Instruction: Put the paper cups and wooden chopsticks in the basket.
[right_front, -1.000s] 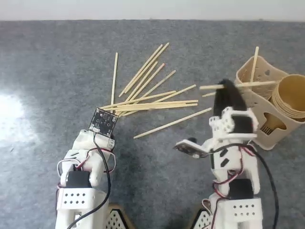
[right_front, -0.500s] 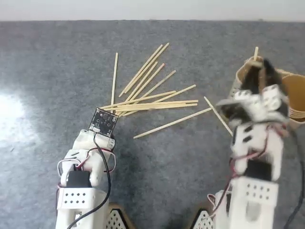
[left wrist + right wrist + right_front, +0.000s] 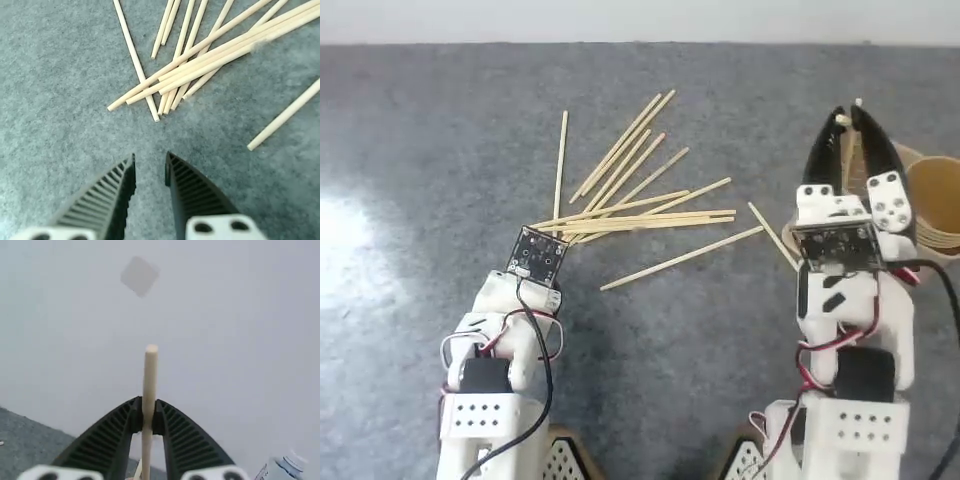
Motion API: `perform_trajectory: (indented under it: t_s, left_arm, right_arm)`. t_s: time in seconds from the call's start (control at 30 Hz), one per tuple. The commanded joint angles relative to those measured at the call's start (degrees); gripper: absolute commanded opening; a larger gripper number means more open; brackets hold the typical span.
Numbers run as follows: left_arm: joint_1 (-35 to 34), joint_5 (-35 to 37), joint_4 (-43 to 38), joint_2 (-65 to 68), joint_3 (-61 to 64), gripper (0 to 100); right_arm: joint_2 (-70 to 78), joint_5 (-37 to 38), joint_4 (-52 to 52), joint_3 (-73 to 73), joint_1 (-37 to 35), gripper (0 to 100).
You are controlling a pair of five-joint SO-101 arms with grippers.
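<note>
Several wooden chopsticks lie fanned out on the grey carpet at mid-table; their near ends show as chopsticks in the left wrist view. My left gripper hovers open just short of those ends, nothing between its fingers. The left arm sits at the lower left. My right gripper is raised over the beige basket at the right, shut on one chopstick that stands upright between the jaws. Stacked paper cups sit in the basket. The right arm hides much of the basket.
One loose chopstick lies slanted on the carpet just left of the basket. Another chopstick lies apart below the pile. A pale wall runs along the carpet's far edge. Bare carpet stretches to the left.
The right arm rose above the basket, turning its held chopstick from level to upright. A loose chopstick now lies slanted beside the basket. The left arm has not moved.
</note>
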Motion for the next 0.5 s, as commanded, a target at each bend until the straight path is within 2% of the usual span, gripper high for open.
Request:
perform_trajectory:
  t_s: [0.0,0.1,0.27,0.47]
  left_arm:
    - [0.0,0.4,-1.4,-0.4,-0.3,10]
    - [0.0,0.4,-1.4,-0.4,-0.3,10]
    - [0.0,0.4,-1.4,-0.4,-0.3,10]
    - [0.0,0.4,-1.3,-0.4,-0.2,10]
  right_arm:
    - [-1.4,0.9,1.0,-3.3,2.3,0.6]
    - [-1.4,0.2,2.1,-4.5,3.7,0.6]
    - [0.0,-6.6,9.4,-12.4,4.7,0.6]
    - [9.8,-9.2,9.2,-14.0,7.5,0.6]
